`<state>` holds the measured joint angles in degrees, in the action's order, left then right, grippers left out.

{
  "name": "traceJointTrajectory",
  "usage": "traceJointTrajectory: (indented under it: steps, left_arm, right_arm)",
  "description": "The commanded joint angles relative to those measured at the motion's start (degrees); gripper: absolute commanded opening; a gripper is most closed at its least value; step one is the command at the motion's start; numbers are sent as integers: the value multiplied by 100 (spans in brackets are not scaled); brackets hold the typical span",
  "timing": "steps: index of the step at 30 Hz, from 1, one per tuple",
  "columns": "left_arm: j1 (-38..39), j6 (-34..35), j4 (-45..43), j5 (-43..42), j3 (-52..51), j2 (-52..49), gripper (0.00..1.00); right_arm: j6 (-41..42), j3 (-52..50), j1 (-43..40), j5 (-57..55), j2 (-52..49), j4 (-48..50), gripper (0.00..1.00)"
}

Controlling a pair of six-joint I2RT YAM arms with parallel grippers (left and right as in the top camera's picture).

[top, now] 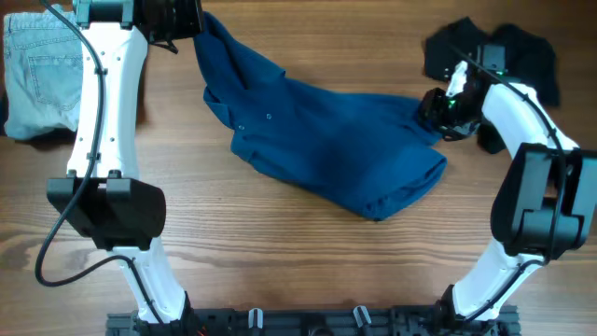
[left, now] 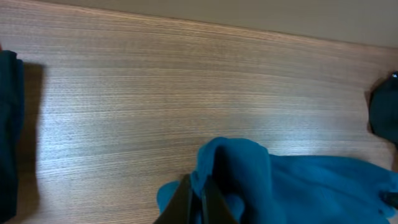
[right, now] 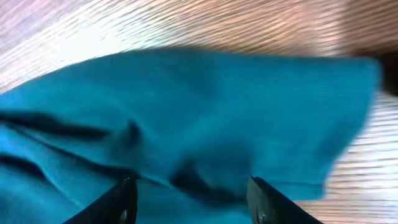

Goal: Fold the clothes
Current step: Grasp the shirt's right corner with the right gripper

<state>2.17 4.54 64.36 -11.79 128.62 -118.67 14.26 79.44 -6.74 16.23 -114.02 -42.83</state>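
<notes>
Blue clothes [top: 326, 149] lie crumpled on the desk [top: 280, 271] to the right of the jeans [top: 37, 75], the left gripper [left: 199, 193] closed on their corner nearest the jeans, the right gripper [right: 189, 196] open over their far edge, which it should pinch cleanly before both stretch the fabric flat.

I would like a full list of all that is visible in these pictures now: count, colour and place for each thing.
blue garment: one, deep blue, lying rumpled across the middle of the table
jeans: one, pale blue denim, far left corner
black garment: one, black, crumpled at the far right
table: one, brown wood grain, under everything
left gripper: one, black, shut on the blue garment's far corner
right gripper: one, black, open over the blue garment's right edge
</notes>
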Motion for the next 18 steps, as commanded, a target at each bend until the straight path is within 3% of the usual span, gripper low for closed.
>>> traceJointTrajectory:
  steps: [1,8,18]
  left_arm:
    - [-15,-114,-4,57,72,-17,4]
    - [-17,-114,-15,59,72,-17,4]
    - [-15,-114,-22,57,72,-17,4]
  right_arm:
    - [90,70,48,-258,-146,-79,57]
    - [-188,68,52,-940,-247,-92,56]
    - [-245,68,114,-831,-542,-140,50]
